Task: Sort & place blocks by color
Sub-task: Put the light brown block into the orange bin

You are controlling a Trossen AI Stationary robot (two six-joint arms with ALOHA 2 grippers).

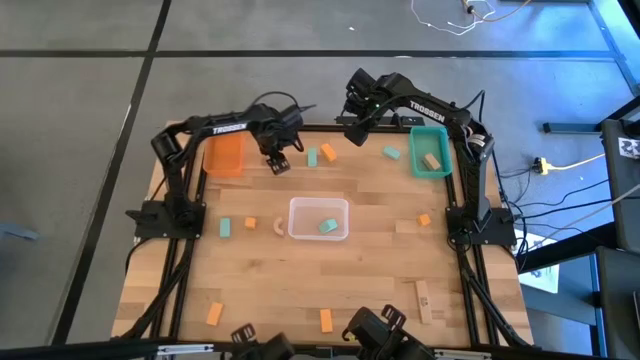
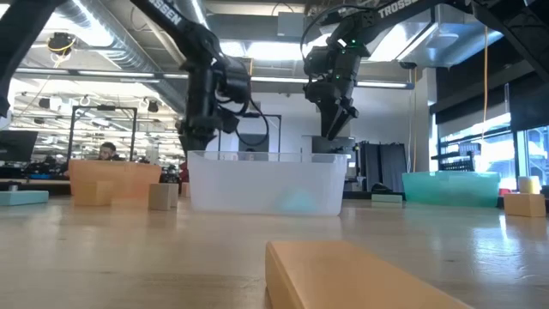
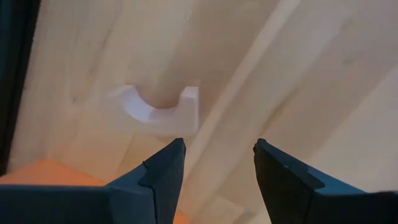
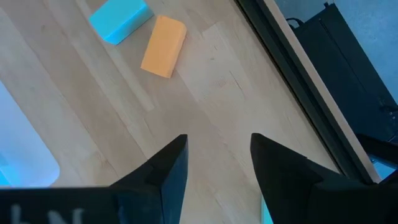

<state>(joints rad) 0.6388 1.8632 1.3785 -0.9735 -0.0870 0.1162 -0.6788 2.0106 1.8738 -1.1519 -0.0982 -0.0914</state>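
Small orange, mint and tan blocks lie scattered flat on the wooden table. My left gripper (image 1: pixel 278 162) hovers open near the far edge, beside the orange tray (image 1: pixel 225 155). In the left wrist view a pale arch-shaped block (image 3: pixel 158 109) lies just ahead of its open fingers (image 3: pixel 217 155). My right gripper (image 1: pixel 357 127) hangs open above the far edge. Its wrist view shows a mint block (image 4: pixel 119 18) and an orange block (image 4: pixel 164 45) ahead of the open fingers (image 4: pixel 217 149). A tan block (image 1: pixel 431 160) lies in the teal tray (image 1: pixel 413 150), a mint block (image 1: pixel 328 227) in the clear tray (image 1: pixel 297 218).
Other blocks lie loose: mint (image 1: pixel 225 228) and tan (image 1: pixel 277 226) left of the clear tray, mint (image 1: pixel 391 153) by the teal tray, orange (image 1: pixel 424 220) to the right, orange (image 1: pixel 214 313) (image 1: pixel 326 320) and tan (image 1: pixel 424 300) near the near edge. Arm bases stand at both sides.
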